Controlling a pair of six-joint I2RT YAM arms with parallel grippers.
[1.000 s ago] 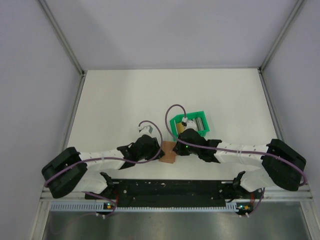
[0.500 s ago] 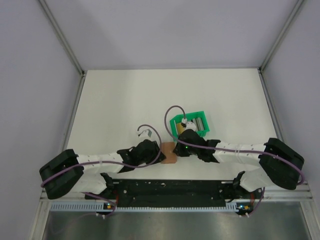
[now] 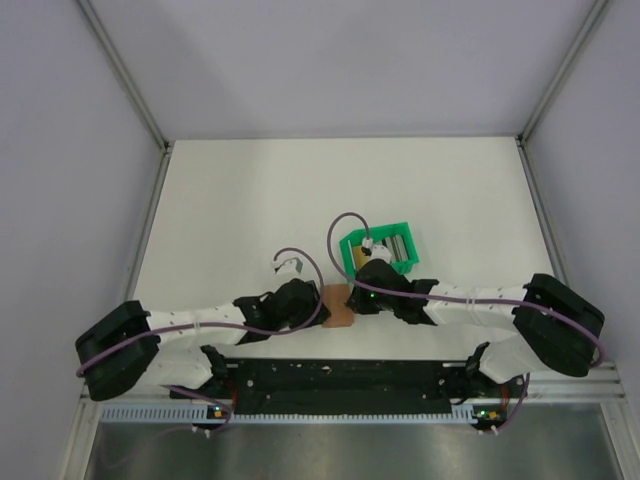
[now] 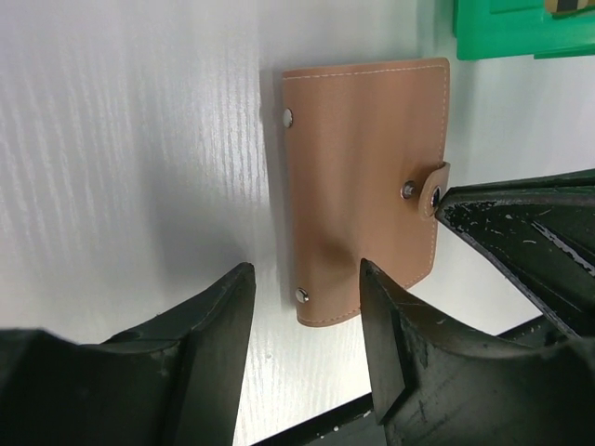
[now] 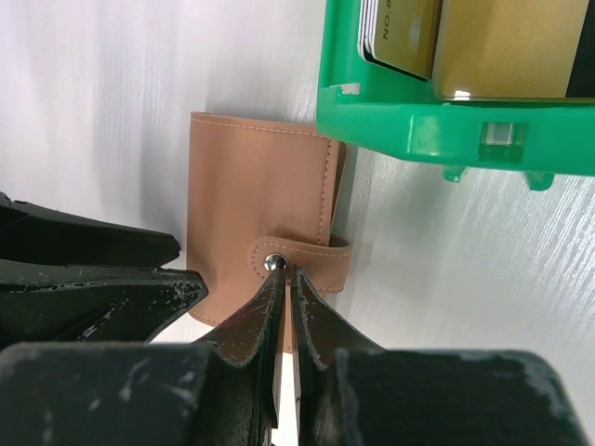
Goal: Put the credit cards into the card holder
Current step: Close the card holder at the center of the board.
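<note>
The tan card holder (image 3: 338, 306) lies closed on the table, its snap strap (image 5: 307, 262) unfastened. My left gripper (image 4: 305, 269) is open, its fingers straddling the holder's near corner (image 4: 321, 311) without touching it. My right gripper (image 5: 286, 271) is shut to a thin gap, its tips against the strap just beside the snap button (image 5: 272, 263). Its tip also shows in the left wrist view (image 4: 446, 200). The credit cards stand in the green tray (image 5: 446, 130): a gold one (image 5: 507, 46) and another gold-toned one (image 5: 400, 37). Other cards are hidden.
The green tray (image 3: 352, 262) sits just beyond the card holder, nearly touching its far edge. Both arms meet over the holder near the table's front edge (image 3: 330, 350). White table (image 3: 250, 200) stretches to the grey side walls.
The card holder has turned from skewed to square. My left gripper has opened wider around it. My right gripper stays at the strap.
</note>
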